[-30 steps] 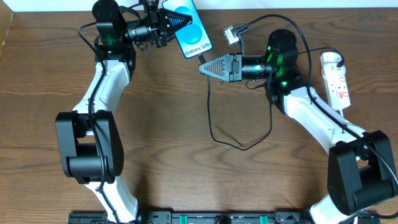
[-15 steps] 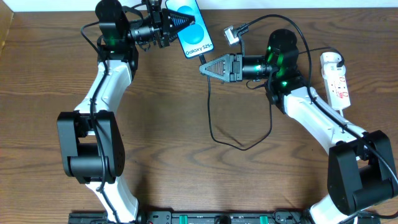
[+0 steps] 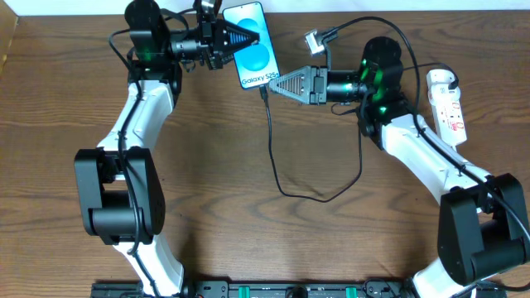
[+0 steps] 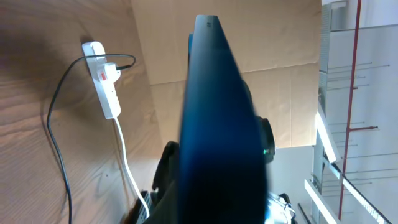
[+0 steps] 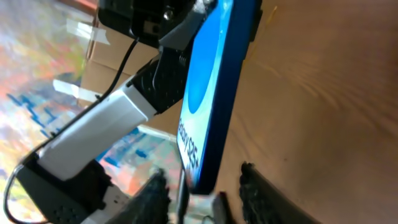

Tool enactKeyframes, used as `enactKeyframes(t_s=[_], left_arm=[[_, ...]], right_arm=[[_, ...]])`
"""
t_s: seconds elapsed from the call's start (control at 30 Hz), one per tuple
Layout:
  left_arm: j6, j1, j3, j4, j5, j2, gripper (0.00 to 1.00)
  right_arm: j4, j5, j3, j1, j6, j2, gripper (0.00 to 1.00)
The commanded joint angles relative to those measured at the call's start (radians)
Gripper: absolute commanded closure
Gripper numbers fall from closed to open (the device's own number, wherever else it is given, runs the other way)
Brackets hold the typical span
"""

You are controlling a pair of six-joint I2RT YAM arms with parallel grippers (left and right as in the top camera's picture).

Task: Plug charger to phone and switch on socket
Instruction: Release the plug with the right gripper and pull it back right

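The phone point(image 3: 258, 58), its screen bright blue with dark Galaxy lettering at its lower end, sat at the far side of the table point(image 3: 207, 207), clamped in the left gripper point(image 3: 245, 37), whose arm reached across to it from the left. The charger point(image 3: 273, 157) ran as a thin black cable, looping over the wood and meeting the phone's lower edge. The right arm stretched level toward that edge, and the right gripper point(image 3: 276, 84) had its jaws parted, one finger either side of it, gripping nothing.

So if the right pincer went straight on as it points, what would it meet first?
Most likely the phone, its bottom end beside the charger plug, just ahead of the right pincer; height is uncertain.
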Motion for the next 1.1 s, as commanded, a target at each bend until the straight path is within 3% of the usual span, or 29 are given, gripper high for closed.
enactKeyframes(t_s=[0.0,0.17,0.27,0.57,0.9,1.07], left_arm=[[0.040,0.018,0.006,0.012,0.037,-0.025,0.93],[0.113,0.016,-0.032,0.011,0.037,-0.024,0.93],[0.164,0.016,-0.069,-0.014,0.037,-0.017,0.92],[0.351,0.016,-0.215,-0.219,-0.065,0.002,0.93],[0.505,0.010,-0.251,-0.570,-0.453,0.002,0.93],[0.657,-0.017,-0.251,-0.700,-0.482,0.002,0.93]], right_arm=[[0.001,-0.036,0.013,-0.035,0.001,-0.019,0.49],[-0.002,-0.048,0.013,-0.105,-0.012,-0.019,0.29],[-0.046,-0.050,0.013,-0.138,-0.055,-0.019,0.24],[-0.495,0.139,0.013,-0.137,-0.354,-0.019,0.25],[-0.753,0.335,0.014,-0.139,-0.496,-0.019,0.23],[-0.857,0.428,0.014,-0.140,-0.581,-0.019,0.20]])
